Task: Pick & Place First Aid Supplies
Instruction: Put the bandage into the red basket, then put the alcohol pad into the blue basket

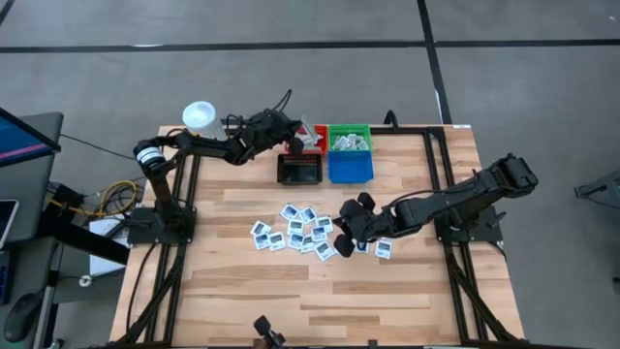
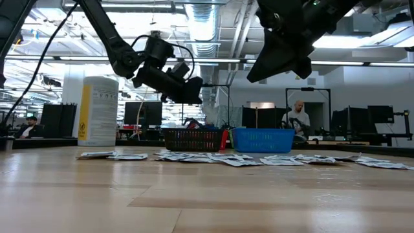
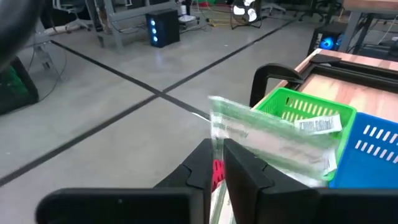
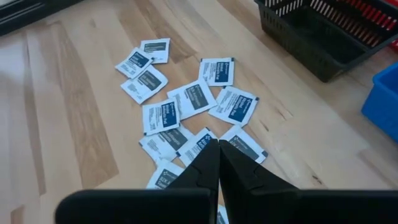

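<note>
High view, read left to right: white cylindrical tub with yellow label (image 1: 199, 118) stands at about 10 o'clock on the wooden table (image 1: 252, 301). The left gripper (image 1: 308, 142) is at 12 o'clock over the bin row, fingers pinching one narrow pale green-white strip packet (image 3: 273, 144); the left wrist view shows it held up close to the green plastic bin (image 1: 349, 139). Bins at 12 o'clock: black mesh bin (image 1: 299, 170), red bin (image 1: 317, 135) mostly hidden by the arm, then the green one, then the blue plastic bin (image 1: 350, 167). The green bin already holds several pale strips. The cluster of square white packets with blue print (image 1: 295, 231) lies loose at table centre; none visibly binned. The right gripper (image 1: 349, 244) hovers at the cluster's 3 o'clock edge, fingers pressed together, holding nothing. Judgement: strips largely sorted, the square packets remain.
</note>
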